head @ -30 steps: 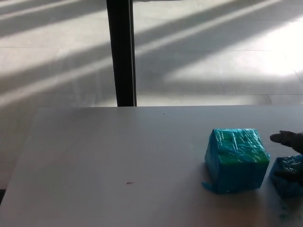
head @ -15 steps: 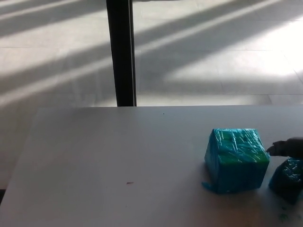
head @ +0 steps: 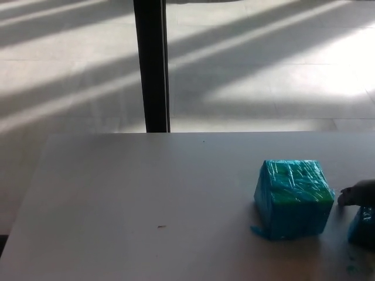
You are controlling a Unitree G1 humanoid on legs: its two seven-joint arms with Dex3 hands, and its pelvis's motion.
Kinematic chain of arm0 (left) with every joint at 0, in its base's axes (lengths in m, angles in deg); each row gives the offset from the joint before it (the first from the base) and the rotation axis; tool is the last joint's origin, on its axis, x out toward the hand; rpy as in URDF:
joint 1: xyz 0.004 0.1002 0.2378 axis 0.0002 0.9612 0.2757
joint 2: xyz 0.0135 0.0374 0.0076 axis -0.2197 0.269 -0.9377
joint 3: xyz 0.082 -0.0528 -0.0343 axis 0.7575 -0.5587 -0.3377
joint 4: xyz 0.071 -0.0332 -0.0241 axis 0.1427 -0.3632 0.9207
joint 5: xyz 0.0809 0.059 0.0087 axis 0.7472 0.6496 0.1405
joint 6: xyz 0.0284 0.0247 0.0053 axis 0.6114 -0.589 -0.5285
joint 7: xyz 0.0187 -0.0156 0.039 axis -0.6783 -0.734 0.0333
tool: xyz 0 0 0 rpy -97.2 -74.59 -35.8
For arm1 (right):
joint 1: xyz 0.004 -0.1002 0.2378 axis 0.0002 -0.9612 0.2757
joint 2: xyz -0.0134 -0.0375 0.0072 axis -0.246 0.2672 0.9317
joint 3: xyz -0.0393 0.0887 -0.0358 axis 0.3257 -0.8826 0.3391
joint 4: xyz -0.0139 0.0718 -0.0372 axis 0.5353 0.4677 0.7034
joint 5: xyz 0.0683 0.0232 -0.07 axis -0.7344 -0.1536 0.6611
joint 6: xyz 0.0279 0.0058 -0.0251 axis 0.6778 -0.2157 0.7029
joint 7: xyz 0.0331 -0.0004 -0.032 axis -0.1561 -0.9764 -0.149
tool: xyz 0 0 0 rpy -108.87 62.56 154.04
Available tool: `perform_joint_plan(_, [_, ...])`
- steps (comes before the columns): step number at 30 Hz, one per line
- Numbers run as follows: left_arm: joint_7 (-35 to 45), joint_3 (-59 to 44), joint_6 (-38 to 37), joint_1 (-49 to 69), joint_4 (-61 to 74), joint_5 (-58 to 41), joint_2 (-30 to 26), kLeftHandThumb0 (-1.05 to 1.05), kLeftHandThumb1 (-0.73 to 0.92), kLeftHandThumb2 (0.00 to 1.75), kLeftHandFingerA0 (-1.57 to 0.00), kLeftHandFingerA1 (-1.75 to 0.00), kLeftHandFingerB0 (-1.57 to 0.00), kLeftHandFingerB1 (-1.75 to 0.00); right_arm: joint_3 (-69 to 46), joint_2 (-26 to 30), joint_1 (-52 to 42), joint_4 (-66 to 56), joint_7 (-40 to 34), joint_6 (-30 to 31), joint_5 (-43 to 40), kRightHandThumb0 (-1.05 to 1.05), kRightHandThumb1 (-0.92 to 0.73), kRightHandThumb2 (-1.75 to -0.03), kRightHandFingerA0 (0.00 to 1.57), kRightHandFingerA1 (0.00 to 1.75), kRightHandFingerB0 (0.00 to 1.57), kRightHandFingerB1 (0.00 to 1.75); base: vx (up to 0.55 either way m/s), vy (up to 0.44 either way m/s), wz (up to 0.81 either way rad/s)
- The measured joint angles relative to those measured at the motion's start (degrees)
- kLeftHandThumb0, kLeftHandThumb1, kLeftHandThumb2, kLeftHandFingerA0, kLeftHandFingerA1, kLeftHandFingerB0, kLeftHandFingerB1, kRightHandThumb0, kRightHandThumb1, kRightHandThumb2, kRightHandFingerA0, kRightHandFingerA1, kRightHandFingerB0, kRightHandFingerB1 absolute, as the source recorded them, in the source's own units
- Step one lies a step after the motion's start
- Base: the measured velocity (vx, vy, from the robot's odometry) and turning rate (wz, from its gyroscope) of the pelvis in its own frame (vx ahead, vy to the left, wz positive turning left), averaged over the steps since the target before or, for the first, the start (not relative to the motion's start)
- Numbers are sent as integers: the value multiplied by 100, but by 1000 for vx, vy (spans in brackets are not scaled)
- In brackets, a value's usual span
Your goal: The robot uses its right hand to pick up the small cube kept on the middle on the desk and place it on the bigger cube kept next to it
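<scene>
A: Where is the small cube (head: 364,225)?

B: At the right edge of the desk (head: 146,199), cut off by the frame, so only a blue sliver shows. It sits just right of the big cube (head: 292,199), a narrow gap between them.

A: And the big cube?

B: On the right half of the desk, flat on the top, wrapped in shiny blue film with green showing through. A scrap of film sticks out at its lower left corner.

A: The right hand (head: 357,194)?

B: Only a dark fingertip shows, just above the small cube and close beside the big cube's right face. Whether the fingers grip the small cube, I cannot tell; most of the hand is out of frame.

A: Left hand?

B: Not visible. Behind the desk stands a black post (head: 152,64), on a sunlit floor (head: 263,70).
</scene>
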Motion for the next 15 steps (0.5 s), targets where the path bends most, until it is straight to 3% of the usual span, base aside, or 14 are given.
perform_joint_plan(2, [0,0,0,1,-1,0,0,-85,79,65,-42,-39,-31,-31,1,47,-75,-84,-173,64,119,-33,-75,-64,61,157,16,31,0,0,0])
perform_joint_plan(3, [0,0,0,2,-1,-1,0,-85,79,64,-42,-38,-30,-30,1,63,-105,-112,-251,91,174,-33,-79,-67,64,149,50,44,0,0,0])
perform_joint_plan(4, [0,0,0,1,-1,-2,0,-85,79,65,-42,-39,-30,-31,2,81,-139,-142,-354,120,238,-36,-78,-67,69,153,61,52,0,0,0])
perform_joint_plan(6, [-1,0,0,0,0,-2,1,-85,79,66,-42,-38,-29,-30,3,105,-182,-155,-541,143,331,-36,-75,-66,76,154,63,52,0,0,0])
perform_joint_plan(7, [-1,0,0,-2,0,-2,2,-84,79,65,-43,-38,-32,-31,0,112,-199,-155,-617,144,358,-35,-66,-62,83,167,75,68,0,0,0])
perform_joint_plan(8, [-1,0,0,-3,0,-2,2,-84,79,65,-43,-38,-32,-31,-4,116,-214,-154,-700,143,377,-35,-66,-62,83,167,75,68,0,0,0])
perform_joint_plan(9, [-1,0,0,-5,0,-2,4,-85,81,66,-44,-38,-32,-31,-12,117,-233,-151,-821,138,395,-34,-72,-62,83,173,73,101,0,0,0])
perform_joint_plan(10, [-1,1,0,-6,0,-2,6,-85,81,66,-44,-38,-32,-31,-16,117,-245,-146,-914,133,406,-34,-72,-62,83,173,73,101,0,0,0])
perform_joint_plan(11, [-1,1,0,-6,0,-2,7,-84,62,100,-34,-50,-26,-45,-20,117,-257,-143,-994,128,415,-37,-79,-66,86,173,77,114,0,0,0])
perform_joint_plan(12, [0,0,0,-7,0,-3,9,-83,62,99,-34,-49,-26,-45,-25,117,-269,-140,-1078,122,421,-34,-80,-67,86,175,77,104,0,0,0])
perform_joint_plan(13, [-1,0,0,-7,0,-3,10,-86,79,65,-40,-36,-31,-31,-28,117,-275,-139,-1131,116,423,-34,-79,-64,85,174,79,94,0,0,0])
perform_joint_plan(15, [-1,0,0,-11,0,-3,11,-86,80,65,-43,-39,-31,-31,-43,116,-309,-138,-1340,80,428,-33,-77,-67,85,169,82,63,0,0,0])
